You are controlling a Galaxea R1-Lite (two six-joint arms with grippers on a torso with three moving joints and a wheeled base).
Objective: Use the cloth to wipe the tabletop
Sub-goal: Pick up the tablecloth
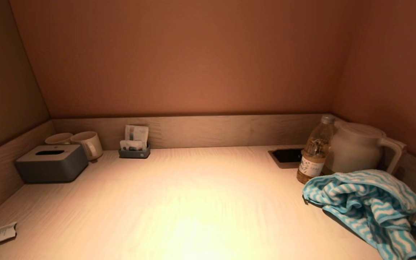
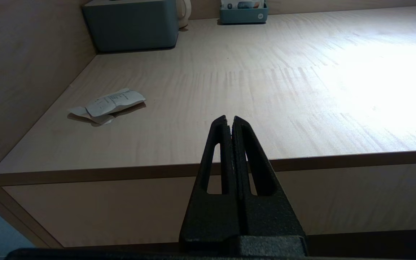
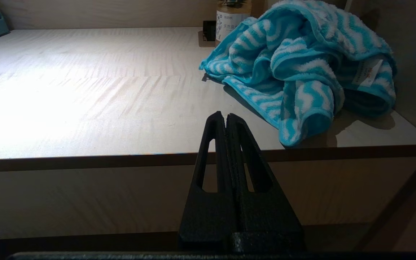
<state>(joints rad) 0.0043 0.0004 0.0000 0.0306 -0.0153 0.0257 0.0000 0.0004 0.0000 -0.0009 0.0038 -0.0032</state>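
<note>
Wood-walled alcove desk [image 1: 193, 202]: wiping not started. Cloth [image 1: 370, 206] lies bunched at the front right corner, untouched. Right pincer [image 3: 226, 117] and left pincer [image 2: 229, 121] wait below the front edge, both pressed together.

The head view looks down over the whole tabletop [image 1: 193, 202]; both wrist views sit low before its front edge, slightly above, sharing it.
</note>
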